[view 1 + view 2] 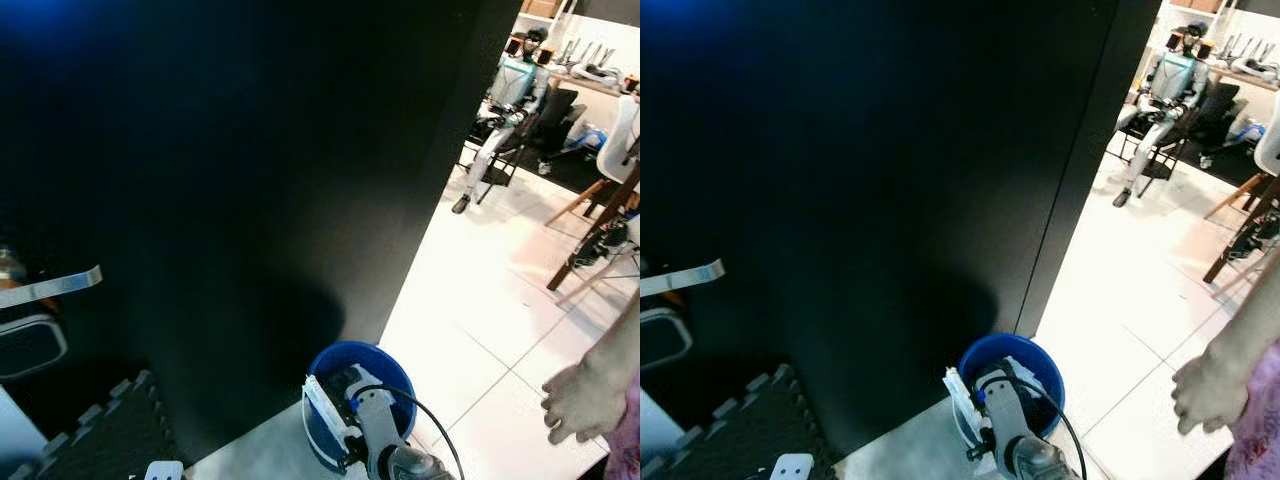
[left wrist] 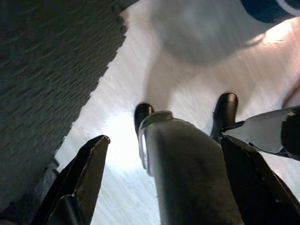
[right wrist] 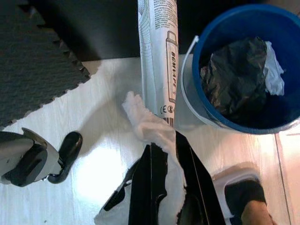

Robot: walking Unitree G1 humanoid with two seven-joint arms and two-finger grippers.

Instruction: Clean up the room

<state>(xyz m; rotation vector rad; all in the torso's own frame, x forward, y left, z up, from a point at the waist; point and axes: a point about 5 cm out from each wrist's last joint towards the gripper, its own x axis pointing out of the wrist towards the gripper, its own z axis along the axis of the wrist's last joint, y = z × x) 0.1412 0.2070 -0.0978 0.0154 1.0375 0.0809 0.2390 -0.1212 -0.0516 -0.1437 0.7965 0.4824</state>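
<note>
the right gripper [image 3: 161, 187] is clenched on two things at once: a white printed tube [image 3: 158, 56], long and flat like a sealant or paste pack, and a scrap of white tissue [image 3: 150, 129] bunched against its lower end. in the head views the right arm reaches down over the rim of a blue bucket [image 1: 385, 365] standing on the pale floor at the foot of a tall black panel [image 1: 250, 180]. the tube lies along the fingers and points past the bucket's near wall, just beside its white handle, not yet over the opening. the bucket already holds a crumpled black plastic bag [image 3: 234, 77] and some white paper, so it looks to be serving as the bin, and the rubbish seems to be carried here to be dropped in.

the left gripper [image 2: 164, 187] hangs low over the floor with its fingers spread and nothing between them; one of the robot's legs shows beyond it. a dark foam mat [image 1: 110, 430] with toothed edges lies near the bucket, by the panel's foot.

a person's hand [image 1: 585, 400] hangs at the right edge, well apart from the bucket. another humanoid robot [image 1: 510, 105] sits on a chair far across the room.

the next move likely needs the tube swung over the opening before letting go, or it may fall outside the rim.
</note>
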